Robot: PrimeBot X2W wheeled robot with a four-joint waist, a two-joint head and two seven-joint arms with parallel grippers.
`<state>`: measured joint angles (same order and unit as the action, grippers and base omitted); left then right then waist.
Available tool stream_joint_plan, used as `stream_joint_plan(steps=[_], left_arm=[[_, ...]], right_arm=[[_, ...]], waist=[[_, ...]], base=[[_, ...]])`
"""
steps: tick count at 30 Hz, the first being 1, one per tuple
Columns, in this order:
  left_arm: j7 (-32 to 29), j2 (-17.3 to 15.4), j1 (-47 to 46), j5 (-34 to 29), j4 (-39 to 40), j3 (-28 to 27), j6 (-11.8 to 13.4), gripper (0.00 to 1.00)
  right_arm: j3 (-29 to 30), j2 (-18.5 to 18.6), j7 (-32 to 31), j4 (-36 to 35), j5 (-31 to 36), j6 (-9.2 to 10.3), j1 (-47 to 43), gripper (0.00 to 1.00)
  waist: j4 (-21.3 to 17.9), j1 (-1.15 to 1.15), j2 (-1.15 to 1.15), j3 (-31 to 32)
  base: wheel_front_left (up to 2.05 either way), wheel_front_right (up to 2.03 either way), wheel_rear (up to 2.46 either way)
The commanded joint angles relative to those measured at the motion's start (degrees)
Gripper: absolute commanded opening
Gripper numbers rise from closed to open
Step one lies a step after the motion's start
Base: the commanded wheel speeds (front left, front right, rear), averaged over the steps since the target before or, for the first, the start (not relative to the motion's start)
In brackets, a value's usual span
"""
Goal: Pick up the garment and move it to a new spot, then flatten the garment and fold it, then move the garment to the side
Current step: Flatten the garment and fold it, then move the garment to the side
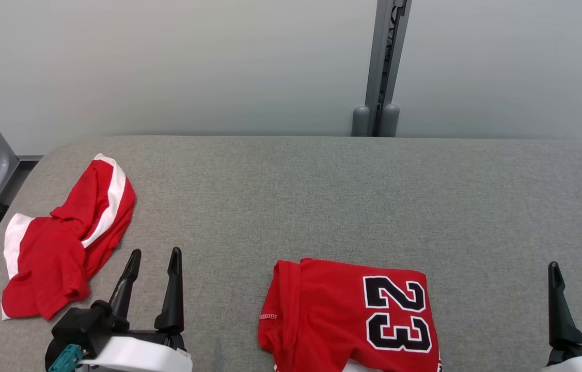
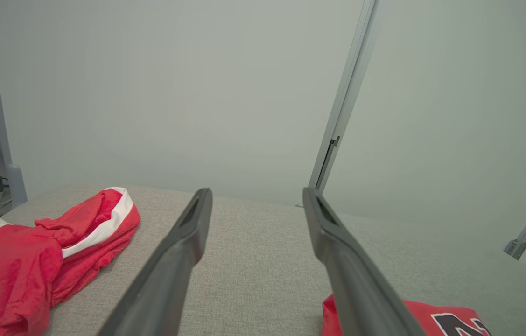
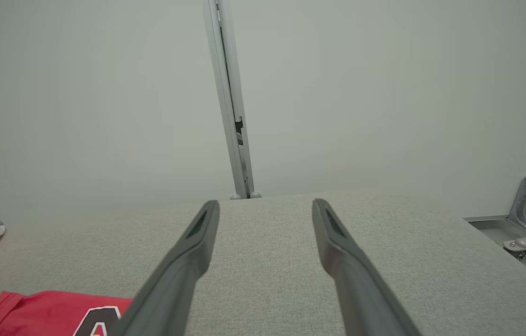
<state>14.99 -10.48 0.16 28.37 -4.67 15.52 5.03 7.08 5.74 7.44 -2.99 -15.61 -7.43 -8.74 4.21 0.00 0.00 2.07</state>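
Lying flat at the near edge of the table (image 1: 321,196), roughly midway between your two grippers, the jersey (image 1: 342,315) shows its black "23" on red, with one side turned over in a fold on the left. In your left wrist view its corner (image 2: 449,311) sits just right of the fingers; in the right wrist view it (image 3: 48,310) lies at lower left. A second garment (image 1: 63,243), red with white bands, is crumpled in a heap near the table's left edge, well apart from the jersey. Your left gripper (image 1: 155,253) stands between the two garments, jaws spread wide and holding nothing. Your right gripper (image 1: 576,266) sits right of the jersey over bare cloth, likewise wide apart and empty. Behind the table a grey post (image 1: 383,67) rises against the pale wall.
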Motion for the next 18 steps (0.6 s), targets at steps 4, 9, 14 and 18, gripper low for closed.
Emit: stream_joint_plan(steps=[4, 9, 14, 18], left_arm=[[0.2, 0.4, 0.9, -1.5, -0.1, -1.3, -0.6, 1.00], [0.2, 1.0, 1.3, -2.5, -0.4, -1.8, -1.1, 1.00], [0.2, 1.4, 0.9, -3.3, -0.9, -1.8, -1.8, 1.00], [0.2, 1.6, 0.5, -3.7, -1.2, -2.1, -2.1, 1.00]], right_arm=[[-0.4, 0.4, 0.9, -0.7, 2.0, -0.13, 1.1, 1.00], [-0.6, 0.4, 0.4, -1.5, 2.9, -0.13, 1.7, 1.00], [-0.9, 0.1, -0.2, -2.0, 3.1, -0.13, 2.0, 1.00], [-1.3, 0.2, -0.4, -1.7, 3.0, -0.13, 2.0, 1.00]], waist=[[0.1, 0.00, 0.00, 0.2], [0.0, 0.00, 0.00, 0.4], [0.1, 0.00, 0.00, 0.3], [0.3, 0.00, 0.00, 0.1]], base=[[0.00, 0.00, 0.00], [0.00, 0.00, 0.00], [0.00, 0.00, 0.00], [0.00, 0.00, 0.00]])
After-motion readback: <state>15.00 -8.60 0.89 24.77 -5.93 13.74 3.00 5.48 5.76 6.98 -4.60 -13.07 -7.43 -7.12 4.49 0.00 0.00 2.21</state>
